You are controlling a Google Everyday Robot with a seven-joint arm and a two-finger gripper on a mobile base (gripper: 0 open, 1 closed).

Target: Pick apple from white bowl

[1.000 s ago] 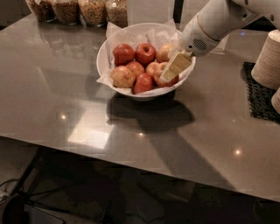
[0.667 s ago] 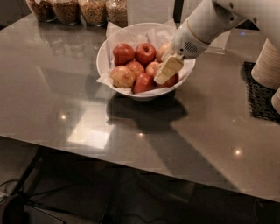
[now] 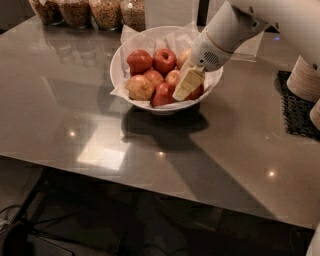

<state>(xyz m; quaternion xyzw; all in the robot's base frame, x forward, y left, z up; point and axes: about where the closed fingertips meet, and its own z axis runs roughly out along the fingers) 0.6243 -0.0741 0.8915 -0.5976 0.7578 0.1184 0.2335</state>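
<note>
The white bowl (image 3: 118,65), lined with crumpled white paper, stands at the back middle of the grey table and holds several apples. Most are red, such as the apple (image 3: 164,60) at the back, and a paler yellowish one (image 3: 140,87) lies at the front left. My gripper (image 3: 187,85) comes in from the upper right on a white arm. Its cream tip is down inside the bowl's right front part. There it touches or lies just over a red apple (image 3: 163,95) and hides part of the apples behind it.
Several glass jars (image 3: 106,11) of dry goods line the table's back left edge. A black mat (image 3: 295,107) with beige cylindrical objects (image 3: 304,80) lies at the right. The table's near edge runs along the bottom, with cables on the floor below.
My gripper has shifted a little to the left and lower into the bowl's front right part. Some apples have shifted slightly, and the bowl has stayed put.
</note>
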